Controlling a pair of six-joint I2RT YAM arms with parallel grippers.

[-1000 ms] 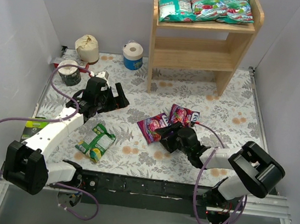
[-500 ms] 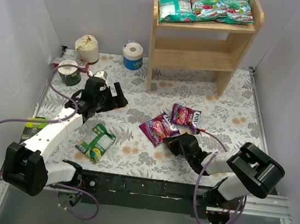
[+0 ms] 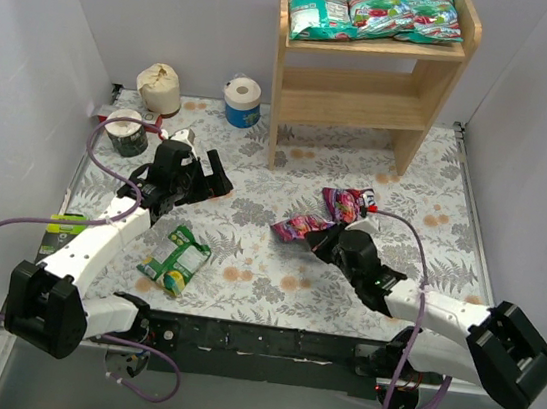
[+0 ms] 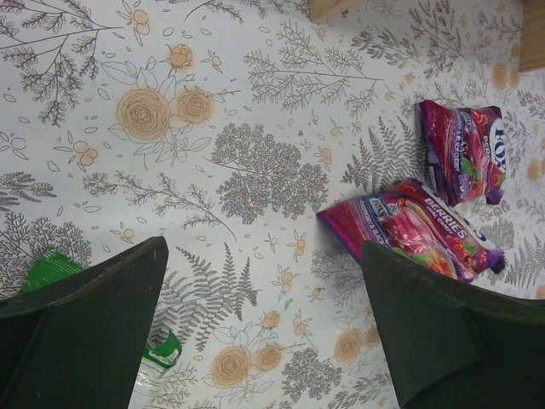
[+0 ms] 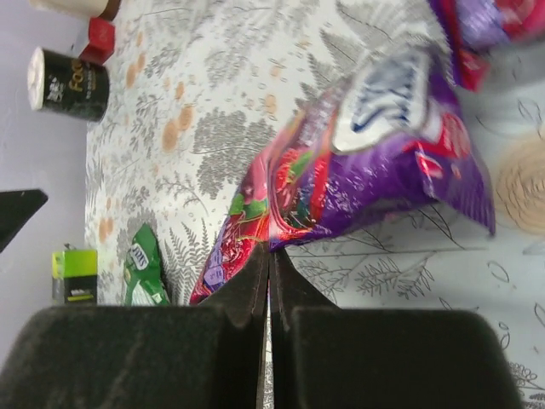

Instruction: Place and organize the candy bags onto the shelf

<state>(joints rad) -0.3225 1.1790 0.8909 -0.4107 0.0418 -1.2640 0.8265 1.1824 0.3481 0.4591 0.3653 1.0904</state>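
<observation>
1. Your top view looks down from behind the arm bases toward the shelf (image 3: 353, 99).
2. Your left wrist view faces down on the cloth (image 4: 255, 102); the right wrist's skims it closely.
3. All three share the purple candy bag (image 3: 300, 230).

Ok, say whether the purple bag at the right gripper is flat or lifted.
Lifted by one edge: the right gripper is shut on the purple bag, which bows above its shadow on the mat.
</observation>
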